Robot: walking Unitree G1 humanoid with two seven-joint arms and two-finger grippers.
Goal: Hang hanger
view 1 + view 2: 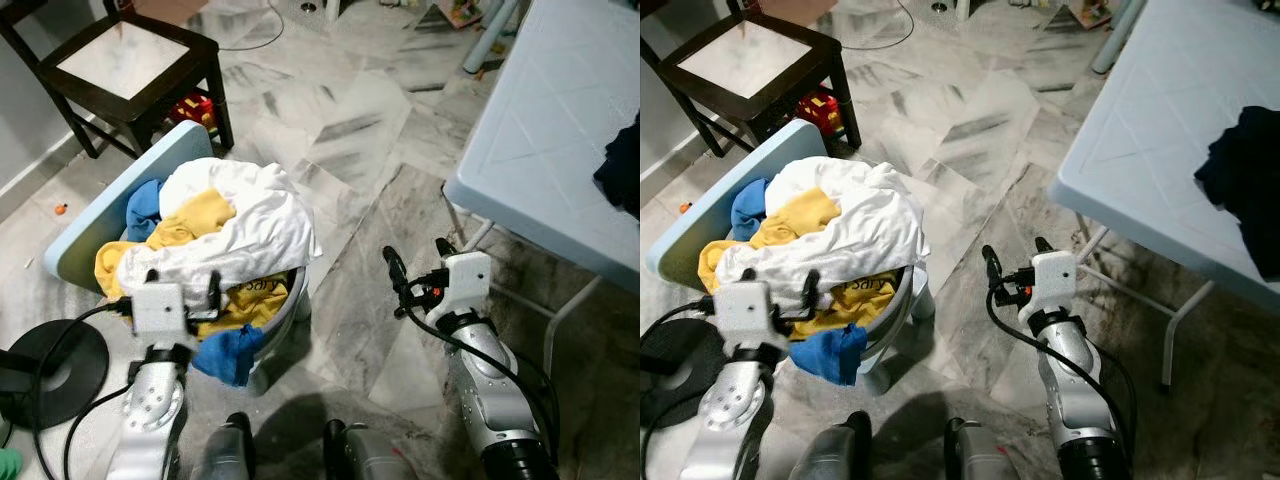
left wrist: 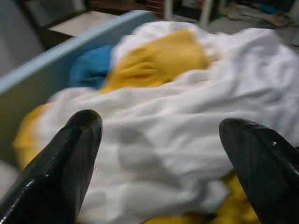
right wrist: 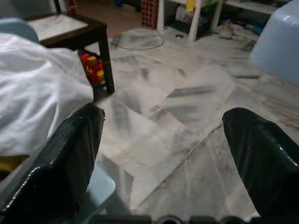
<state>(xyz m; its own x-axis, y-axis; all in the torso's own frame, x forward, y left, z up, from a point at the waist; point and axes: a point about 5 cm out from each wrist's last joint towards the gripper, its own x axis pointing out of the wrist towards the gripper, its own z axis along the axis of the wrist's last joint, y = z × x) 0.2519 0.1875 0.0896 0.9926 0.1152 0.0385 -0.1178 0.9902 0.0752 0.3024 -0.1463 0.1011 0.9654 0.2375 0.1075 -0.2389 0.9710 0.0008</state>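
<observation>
Here both tools, left [image 1: 183,282] and right [image 1: 420,260], gape empty beside heaped white-and-yellow laundry [image 1: 215,235].

A grey basket [image 1: 85,240] heaped with white, yellow and blue laundry [image 1: 235,225] stands on a pale blue chair, a dark chair [image 1: 130,65] beyond it and a light blue table [image 1: 550,130] at right.

Laundry basket [image 1: 285,318] mostly buried under heaped clothes; only part of rim shows. Yellow garment [image 1: 262,293] print partly covered, unreadable. Dark cloth [image 1: 1245,185] on pale table [image 1: 1160,130] cut by frame edge. Dark chair [image 1: 135,70] cropped at top. Left wrist view blurred; white cloth [image 2: 187,121] soft, folds indistinct.
</observation>
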